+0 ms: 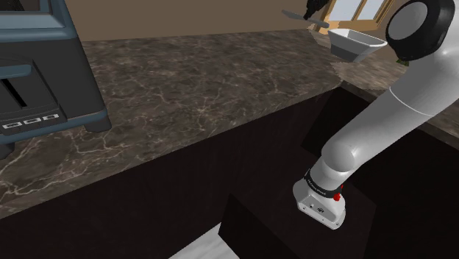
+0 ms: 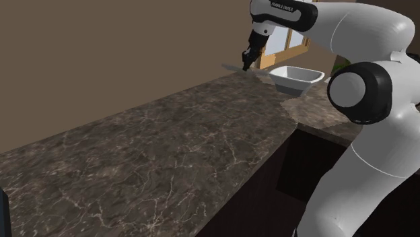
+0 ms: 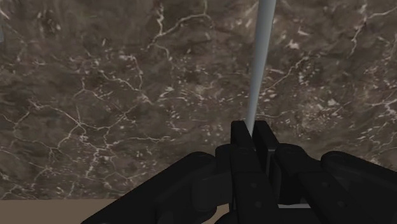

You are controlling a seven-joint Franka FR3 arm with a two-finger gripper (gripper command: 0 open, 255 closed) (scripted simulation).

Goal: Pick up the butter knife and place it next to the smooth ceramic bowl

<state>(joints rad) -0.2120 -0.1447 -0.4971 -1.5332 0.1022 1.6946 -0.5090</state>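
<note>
Wrist view: butter knife (image 3: 259,70) between fingers (image 3: 242,149).

Grey knife (image 2: 233,67) between fingers (image 2: 246,61), near bowl (image 2: 297,76)

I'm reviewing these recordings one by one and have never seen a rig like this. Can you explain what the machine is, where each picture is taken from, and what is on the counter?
It is a white robot arm whose black jaws pinch things. One picture looks down from beside its base, another looks along the counter, and the third comes from a camera at the wrist, looking along the jaws. The dark marbled countertop carries a white bowl and a dark toaster. The jaws are shut on a grey butter knife, held clear of the counter close to the bowl.
</note>
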